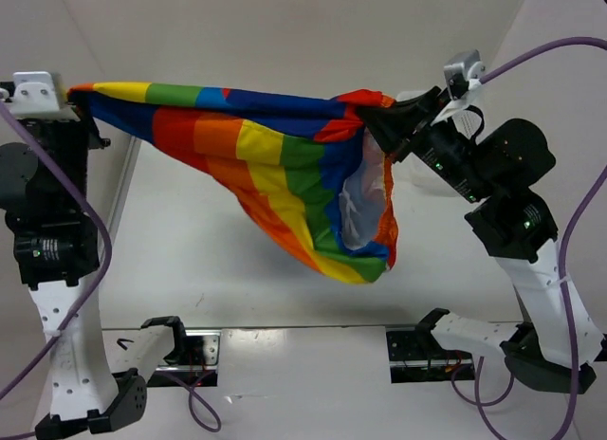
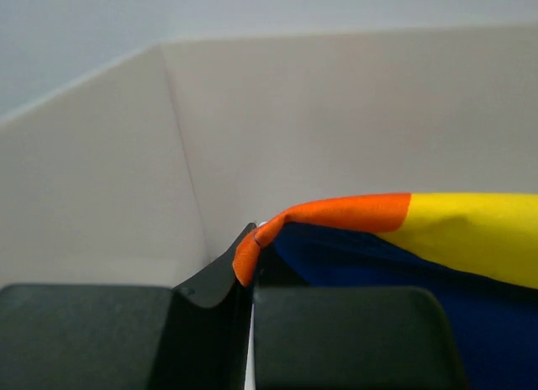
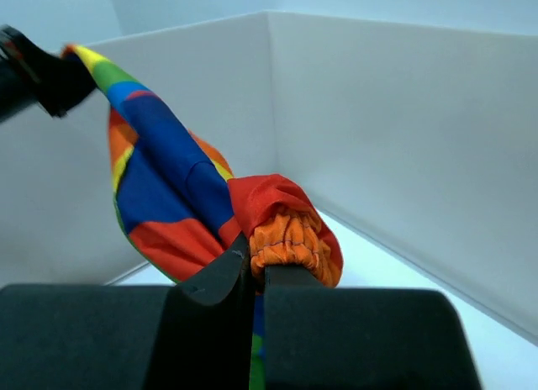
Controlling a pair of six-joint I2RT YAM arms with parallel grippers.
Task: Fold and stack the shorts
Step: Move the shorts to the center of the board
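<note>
The rainbow-striped shorts [image 1: 275,170] hang in the air, stretched between my two grippers above the white table. My left gripper [image 1: 78,100] is shut on an orange corner of the shorts [image 2: 252,247] at the far left. My right gripper [image 1: 379,122] is shut on the bunched orange and red waistband [image 3: 286,234] at the right. The cloth sags in the middle, and its white mesh lining [image 1: 360,208] shows at the lower right. In the right wrist view the shorts [image 3: 160,180] stretch away to my left gripper [image 3: 42,75].
White walls [image 1: 285,32] enclose the table [image 1: 190,269] at the back and sides. The arm bases and purple cables [image 1: 76,222] sit at the near edge.
</note>
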